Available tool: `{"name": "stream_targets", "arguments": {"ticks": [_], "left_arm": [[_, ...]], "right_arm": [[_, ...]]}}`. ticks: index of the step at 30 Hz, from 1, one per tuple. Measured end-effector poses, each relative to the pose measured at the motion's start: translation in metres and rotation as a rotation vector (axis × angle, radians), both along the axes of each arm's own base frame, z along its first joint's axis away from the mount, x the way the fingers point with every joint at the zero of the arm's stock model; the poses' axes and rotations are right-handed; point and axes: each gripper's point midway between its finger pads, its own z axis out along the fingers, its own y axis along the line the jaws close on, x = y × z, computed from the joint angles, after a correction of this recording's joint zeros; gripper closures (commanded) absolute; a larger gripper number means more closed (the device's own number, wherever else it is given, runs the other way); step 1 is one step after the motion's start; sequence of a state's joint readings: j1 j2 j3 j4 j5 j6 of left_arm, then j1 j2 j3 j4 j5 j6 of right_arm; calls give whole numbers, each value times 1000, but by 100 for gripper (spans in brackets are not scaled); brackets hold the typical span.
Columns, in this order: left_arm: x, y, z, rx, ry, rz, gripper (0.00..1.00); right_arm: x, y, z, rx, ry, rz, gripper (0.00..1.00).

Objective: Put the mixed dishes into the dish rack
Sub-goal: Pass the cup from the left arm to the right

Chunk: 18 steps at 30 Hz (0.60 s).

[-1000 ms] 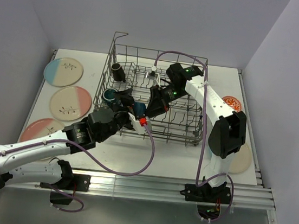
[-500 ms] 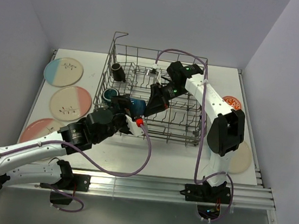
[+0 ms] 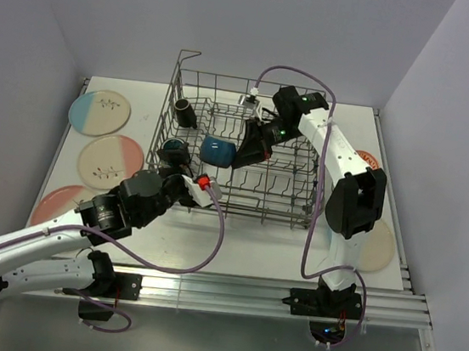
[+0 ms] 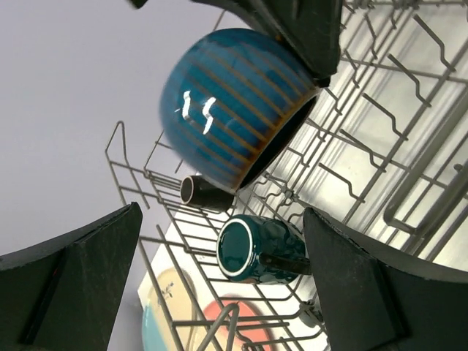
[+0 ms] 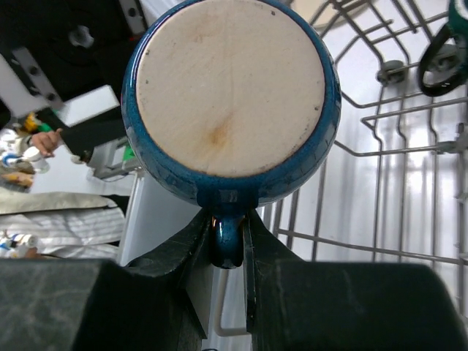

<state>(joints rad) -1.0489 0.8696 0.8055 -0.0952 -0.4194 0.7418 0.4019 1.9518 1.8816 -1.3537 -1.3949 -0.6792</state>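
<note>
My right gripper (image 3: 239, 153) is shut on the handle of a blue ribbed mug (image 3: 215, 150) and holds it above the floor of the grey wire dish rack (image 3: 255, 216). In the right wrist view the mug's cream base (image 5: 230, 95) faces the camera, with its handle pinched in the gripper (image 5: 227, 248). My left gripper (image 3: 185, 172) is open and empty at the rack's near left corner. In the left wrist view the gripper (image 4: 219, 292) sits below the blue mug (image 4: 227, 102). A teal mug (image 4: 256, 248) lies on its side in the rack.
A dark brown mug (image 3: 184, 111) lies in the rack's far left corner, the teal mug (image 3: 172, 148) in front of it. Three plates (image 3: 109, 161) lie left of the rack. An orange-red bowl (image 3: 363, 161) and a cream plate (image 3: 377, 247) lie on the right.
The blue mug stayed in the right gripper, which moved it toward the back. My left gripper stayed open and moved slightly to the left.
</note>
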Motion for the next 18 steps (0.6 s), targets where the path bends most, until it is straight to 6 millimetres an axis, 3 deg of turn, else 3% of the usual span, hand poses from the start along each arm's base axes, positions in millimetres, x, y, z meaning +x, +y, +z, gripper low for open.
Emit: {"name": "stream_targets", "arguments": {"ticks": [7,12,18], "left_arm": [[-2,17,5,-196,131,134,1],[7,28,39,-472,280,306,1],[38,58,79,-809,409,472,1]], "right_arm": [[20,1,-12,-94,-49,-49,100],[68,5,-32,-216,-213,-201,100],[134,13,-39,-341,-473,-428,100]]}}
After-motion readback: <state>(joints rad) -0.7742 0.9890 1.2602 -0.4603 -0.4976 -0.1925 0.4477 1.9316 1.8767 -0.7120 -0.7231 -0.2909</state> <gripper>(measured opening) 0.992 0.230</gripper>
